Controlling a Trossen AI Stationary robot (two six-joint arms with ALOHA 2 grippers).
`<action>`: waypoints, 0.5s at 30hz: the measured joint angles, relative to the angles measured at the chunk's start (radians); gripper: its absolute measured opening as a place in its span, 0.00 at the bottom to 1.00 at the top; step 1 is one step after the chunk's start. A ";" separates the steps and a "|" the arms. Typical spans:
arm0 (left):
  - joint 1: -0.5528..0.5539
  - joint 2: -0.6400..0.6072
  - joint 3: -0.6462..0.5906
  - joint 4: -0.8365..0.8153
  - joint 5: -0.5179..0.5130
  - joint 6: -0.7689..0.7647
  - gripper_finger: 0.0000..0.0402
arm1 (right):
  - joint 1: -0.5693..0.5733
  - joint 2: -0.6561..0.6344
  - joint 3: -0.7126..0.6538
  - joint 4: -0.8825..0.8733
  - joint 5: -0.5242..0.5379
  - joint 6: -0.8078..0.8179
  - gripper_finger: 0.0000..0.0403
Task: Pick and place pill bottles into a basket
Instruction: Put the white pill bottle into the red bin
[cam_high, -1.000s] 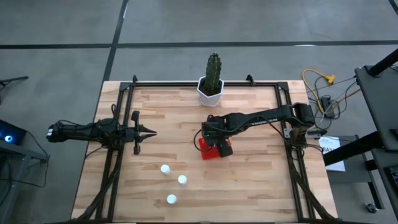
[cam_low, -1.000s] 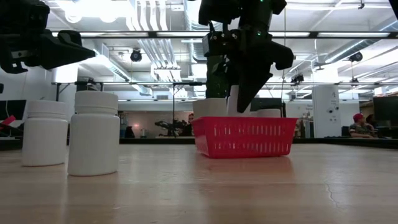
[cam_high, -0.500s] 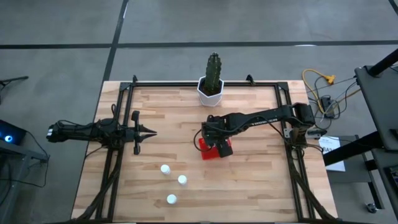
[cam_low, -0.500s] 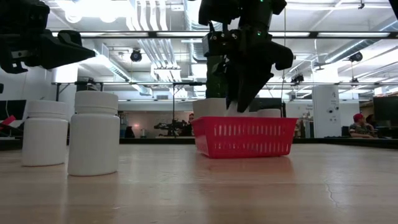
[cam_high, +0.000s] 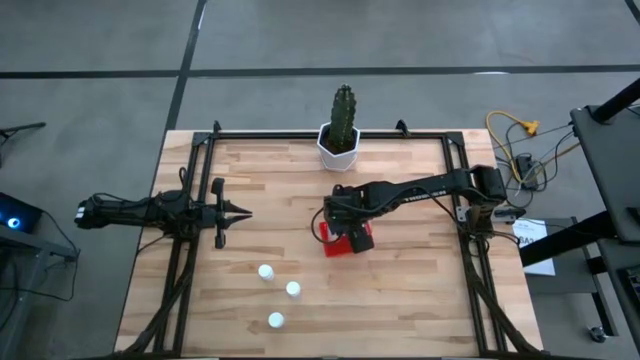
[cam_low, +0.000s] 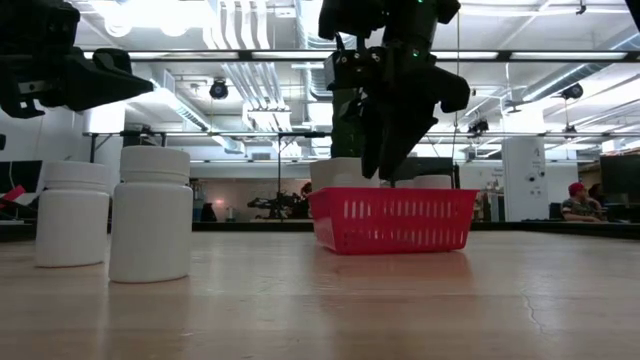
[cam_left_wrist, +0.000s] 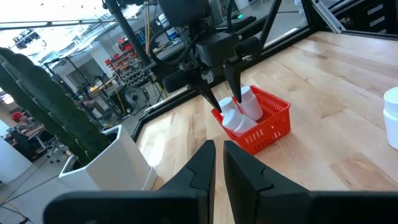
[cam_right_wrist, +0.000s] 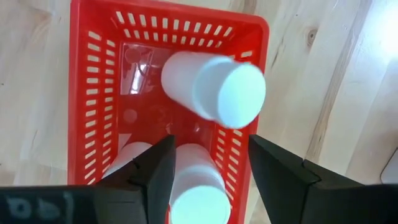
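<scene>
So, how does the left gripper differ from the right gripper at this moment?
The left gripper is shut and holds nothing; the right gripper stands open, with a pill bottle between its fingers, not visibly clamped. The left gripper waits over bare wood at the table's left side, away from the task's things; the right gripper hangs directly above the red basket. Both are dark two-finger grippers.

Small bright red plastic basket with slotted mesh walls (cam_right_wrist: 99, 93); tiny plain white cylindrical pill bottles (cam_high: 293, 289); pale striped wooden plank table (cam_high: 400, 290); dark green ribbed cactus (cam_high: 344, 108) in white faceted pot (cam_high: 337, 152)
</scene>
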 joint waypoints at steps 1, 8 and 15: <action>0.000 0.000 0.000 0.000 0.000 0.000 0.04 | 0.000 0.000 0.000 0.006 0.000 0.000 0.47; 0.000 0.000 0.000 0.000 0.000 0.000 0.04 | 0.000 -0.001 0.000 0.030 0.000 0.001 0.47; 0.000 0.000 0.000 0.000 0.000 0.000 0.04 | 0.000 -0.001 0.000 0.032 -0.001 0.003 0.47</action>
